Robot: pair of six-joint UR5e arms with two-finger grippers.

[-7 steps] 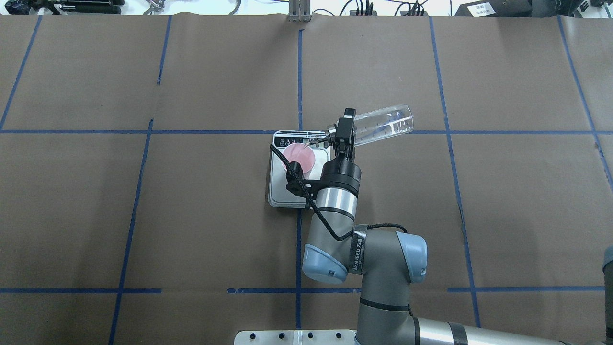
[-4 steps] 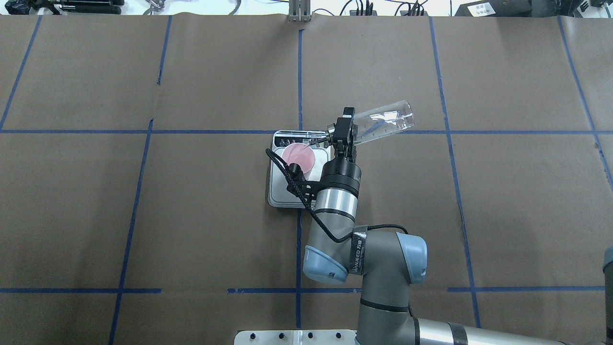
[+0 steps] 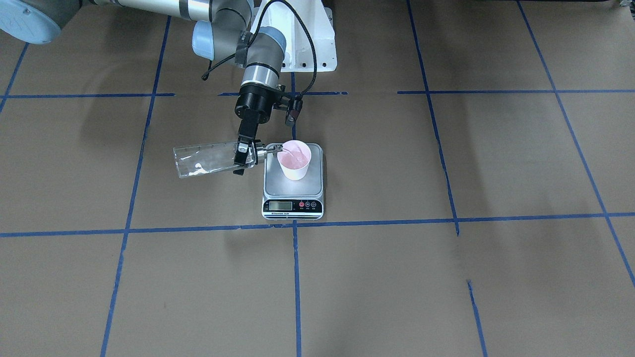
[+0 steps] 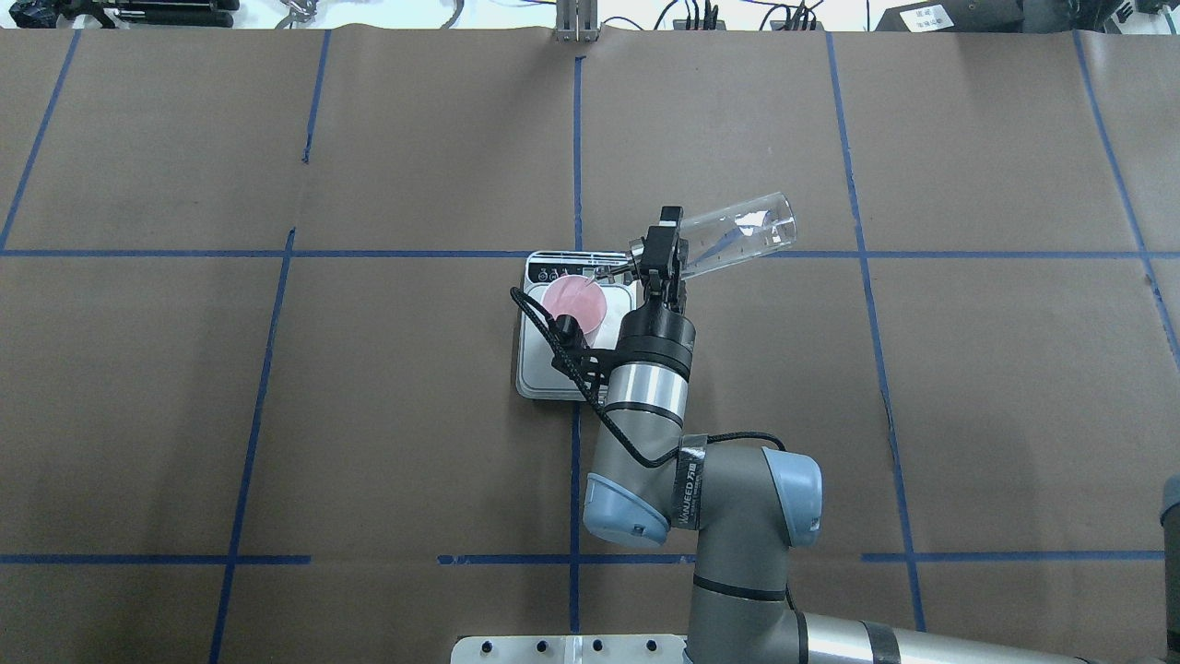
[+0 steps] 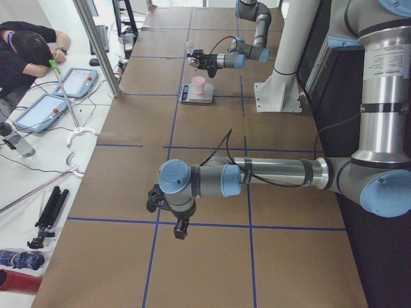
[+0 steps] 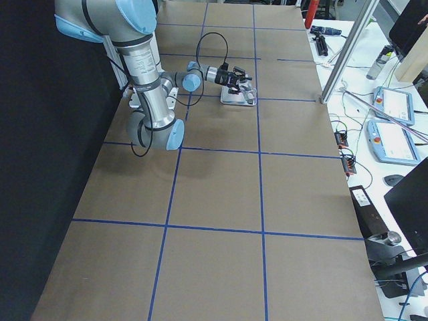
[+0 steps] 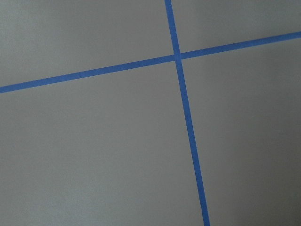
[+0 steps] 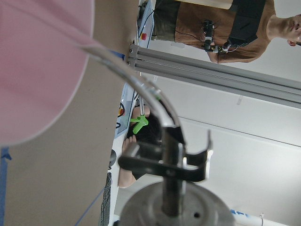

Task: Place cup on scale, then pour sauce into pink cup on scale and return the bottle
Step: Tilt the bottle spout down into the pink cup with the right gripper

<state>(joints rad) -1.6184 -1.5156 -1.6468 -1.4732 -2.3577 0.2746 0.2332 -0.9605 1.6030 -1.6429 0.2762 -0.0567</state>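
At centre of the overhead frame | right tool (image 4: pixel 666 251) pinching glass bottle (image 4: pixel 742 232) by its neck, tipped near level, spout (image 4: pixel 605 270) over pink cup (image 4: pixel 572 297) on scale (image 4: pixel 537 364) | step: pouring | next, likely: tip upright, return bottle to counter (image 4: pixel 369 415) | left tool (image 5: pixel 178 231): empty, open or shut cannot be told

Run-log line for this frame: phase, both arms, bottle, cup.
phase: pouring | right gripper: shut on bottle, tipped, spout over cup | cup: upright on scale | left gripper: away from scale, empty, open or shut unclear

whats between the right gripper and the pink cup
Only the silver cap and thin spout of the bottle, reaching over the cup; the front-facing view shows it.
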